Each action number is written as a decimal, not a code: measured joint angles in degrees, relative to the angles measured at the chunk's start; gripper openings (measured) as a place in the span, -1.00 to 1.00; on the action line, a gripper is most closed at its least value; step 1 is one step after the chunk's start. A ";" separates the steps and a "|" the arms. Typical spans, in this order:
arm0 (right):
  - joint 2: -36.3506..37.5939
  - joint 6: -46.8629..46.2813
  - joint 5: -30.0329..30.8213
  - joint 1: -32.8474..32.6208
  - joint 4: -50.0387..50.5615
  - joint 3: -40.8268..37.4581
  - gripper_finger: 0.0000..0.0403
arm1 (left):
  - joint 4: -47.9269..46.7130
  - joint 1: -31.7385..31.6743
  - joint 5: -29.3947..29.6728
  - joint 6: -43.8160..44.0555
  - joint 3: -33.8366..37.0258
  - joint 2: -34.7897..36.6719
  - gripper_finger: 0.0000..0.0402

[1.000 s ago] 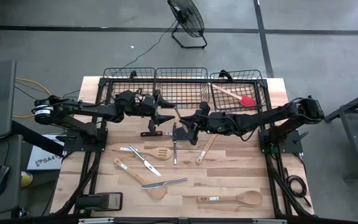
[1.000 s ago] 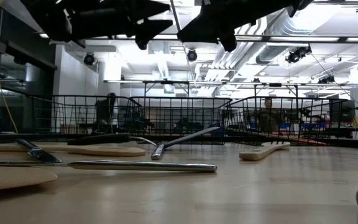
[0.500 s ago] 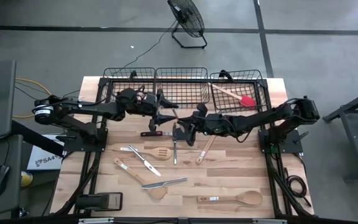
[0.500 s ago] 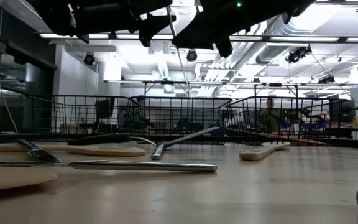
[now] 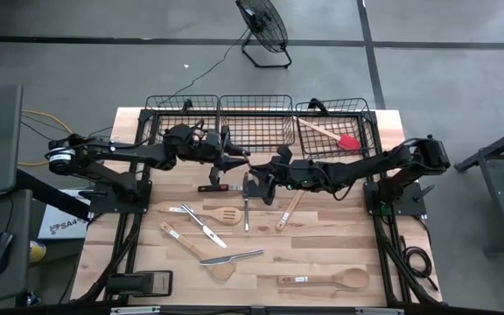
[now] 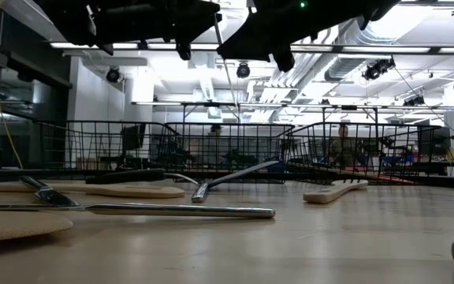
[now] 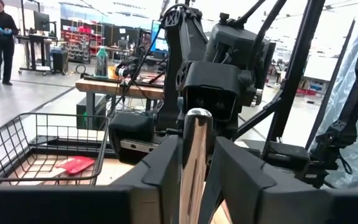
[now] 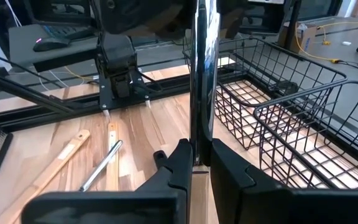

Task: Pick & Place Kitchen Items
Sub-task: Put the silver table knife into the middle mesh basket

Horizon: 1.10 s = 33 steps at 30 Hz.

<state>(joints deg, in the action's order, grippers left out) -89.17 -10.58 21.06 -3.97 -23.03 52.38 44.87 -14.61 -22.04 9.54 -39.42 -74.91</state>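
Grey concrete floor w/ black floor fan (image 5: 263, 26), exposed ceiling ducts (image 6: 345, 35), bright strip lights.

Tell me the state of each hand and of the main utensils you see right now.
Left hand: closing on the metal utensil, raised above the table.
Right hand: shut on the same metal utensil.
Metal utensil: in the air, gripped by the right hand, the left closing on it.
Red spatula: lying in the right-side basket.
Wooden spoon: lying flat on the table.
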 joint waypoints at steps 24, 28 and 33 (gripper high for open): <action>0.00 -1.58 0.07 -0.04 0.26 -0.04 -0.39 | -1.84 0.00 -1.89 -0.51 0.01 0.04 -0.80; 0.11 -1.80 0.26 -0.15 0.93 -0.04 -0.19 | -2.56 -0.02 -1.16 -1.87 0.09 0.04 -0.80; 2.27 -3.61 0.59 -0.20 4.78 -0.04 -0.11 | -3.12 -0.02 1.80 -2.98 0.09 0.04 -0.80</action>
<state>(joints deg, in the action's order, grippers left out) -86.89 -14.19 21.65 -4.16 -18.25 52.34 41.75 -14.63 -20.25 6.56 -39.33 -74.87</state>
